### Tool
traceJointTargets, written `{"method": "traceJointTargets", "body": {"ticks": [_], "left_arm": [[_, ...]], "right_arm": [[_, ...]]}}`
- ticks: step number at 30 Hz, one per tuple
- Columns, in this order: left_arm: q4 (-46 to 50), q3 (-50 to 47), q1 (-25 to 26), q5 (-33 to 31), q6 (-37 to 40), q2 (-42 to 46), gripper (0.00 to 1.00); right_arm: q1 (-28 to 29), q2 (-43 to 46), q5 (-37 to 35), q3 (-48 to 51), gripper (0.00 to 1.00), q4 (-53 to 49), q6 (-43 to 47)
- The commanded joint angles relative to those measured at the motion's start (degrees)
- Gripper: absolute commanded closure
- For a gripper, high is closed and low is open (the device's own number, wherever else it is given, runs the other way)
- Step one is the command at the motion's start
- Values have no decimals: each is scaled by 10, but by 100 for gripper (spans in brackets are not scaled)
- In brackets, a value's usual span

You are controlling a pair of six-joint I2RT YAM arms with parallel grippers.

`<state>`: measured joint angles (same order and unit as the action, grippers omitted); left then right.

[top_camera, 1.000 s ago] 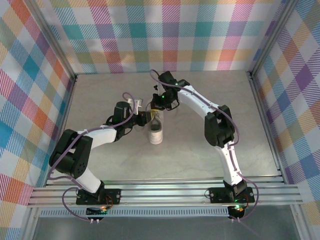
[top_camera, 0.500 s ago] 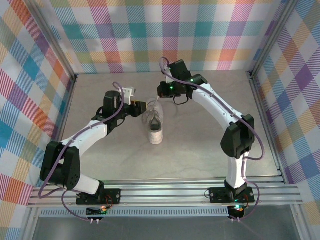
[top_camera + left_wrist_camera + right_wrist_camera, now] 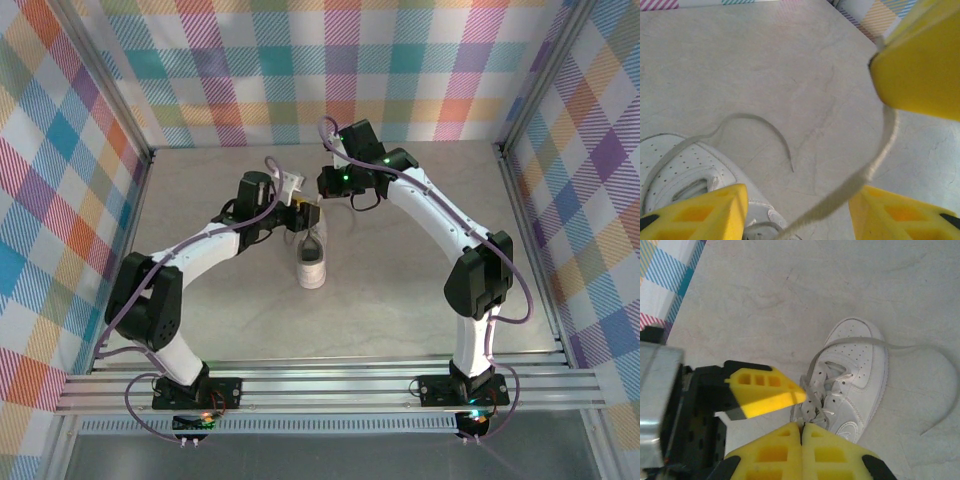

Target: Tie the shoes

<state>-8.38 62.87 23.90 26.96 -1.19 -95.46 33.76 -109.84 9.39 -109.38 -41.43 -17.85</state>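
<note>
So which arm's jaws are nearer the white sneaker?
Left. The left jaws sit beside the sneaker, at its lacing; the right jaws hang farther back, shut on a lace.

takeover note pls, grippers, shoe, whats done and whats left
left gripper: open beside the shoe; the held lace runs between its fingers, not pinched.
right gripper: shut on one lace, lifted off the shoe.
other lace: loose on the table, crossing the toe.
done: nothing tied, no knot or bow visible.
left: cross the laces, knot, then bow.
</note>
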Motion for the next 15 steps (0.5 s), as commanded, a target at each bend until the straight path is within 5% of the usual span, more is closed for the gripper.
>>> {"method": "traceJointTargets", "body": {"ticks": [1,4,6,7,10,15], "left_arm": [[-1,31,4,3,19,-21,49],[-1,43,4,0,11,-31,82],[-7,44,3,-2,2,-27,94],[-9,43,2,-4,-3,-22,98],[-10,38,-7,-1,-19,0,100],[0,32,-21,16,-34,30,100]], "right_arm": [[-4,18,30,-12,100,-7,13],[-12,17,63,-6,100,4,17],[-21,13,96,-3,98,11,21],[-25,10,104,-3,88,12,26],[-45,-3,73,-1,53,-7,47],[-100,-72,-11,-13,38,-79,66]]}}
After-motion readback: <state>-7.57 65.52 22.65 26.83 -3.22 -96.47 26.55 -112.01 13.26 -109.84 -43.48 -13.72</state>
